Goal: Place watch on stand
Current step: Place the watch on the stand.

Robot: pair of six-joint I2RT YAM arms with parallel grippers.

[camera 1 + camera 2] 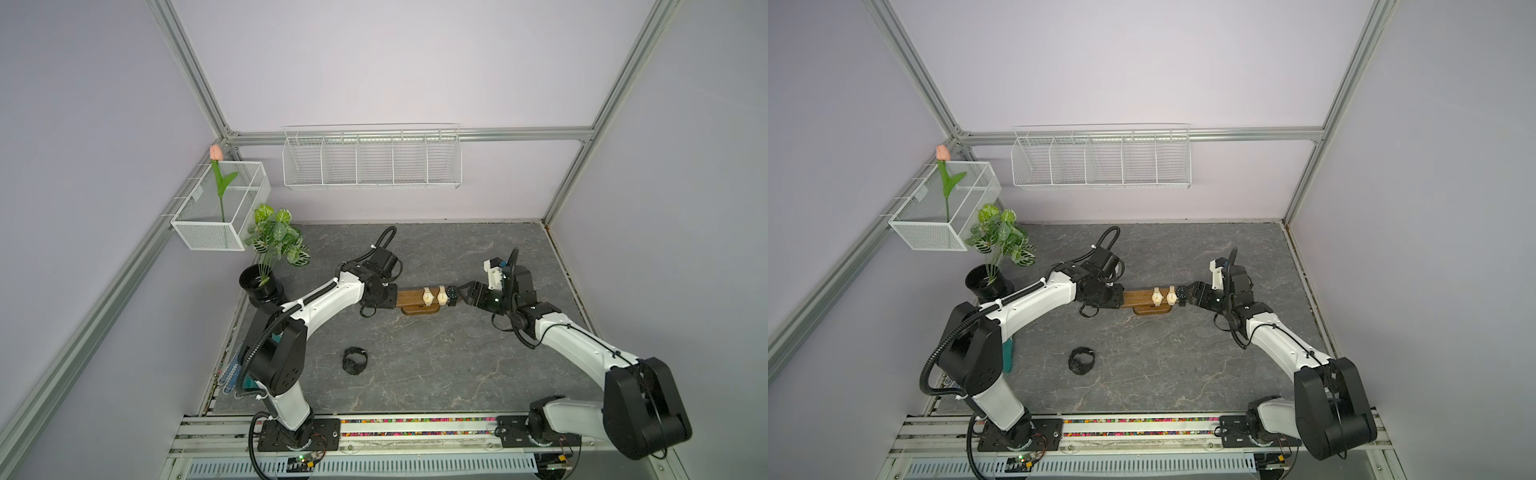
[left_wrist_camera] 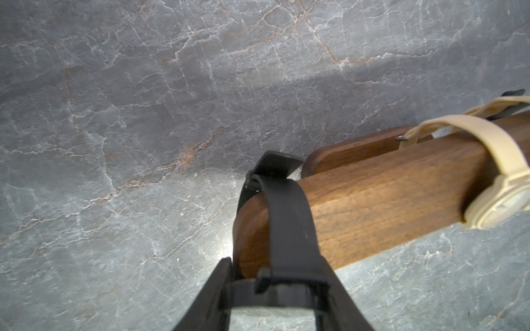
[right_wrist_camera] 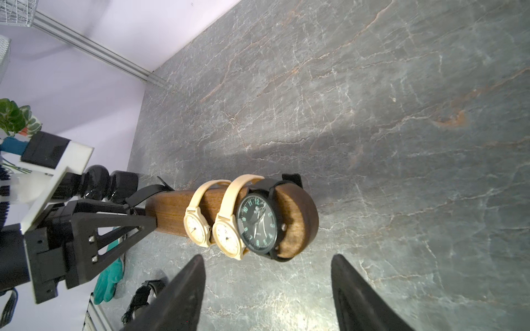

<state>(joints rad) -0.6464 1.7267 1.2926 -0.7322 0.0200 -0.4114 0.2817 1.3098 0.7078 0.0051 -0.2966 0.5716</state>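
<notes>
While the stand stood central on the worktop in both top views, beige watches ringed it. Left wrist view: left jaws held a black watch, strap looped over the stand's end. Right wrist view: right jaws gaped wide near a dark-dialled watch.

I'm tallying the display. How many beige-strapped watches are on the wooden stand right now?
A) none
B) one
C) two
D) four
C: in the right wrist view, a beige watch and a second beige watch hang side by side on the stand, beside the black-faced watch.
</notes>
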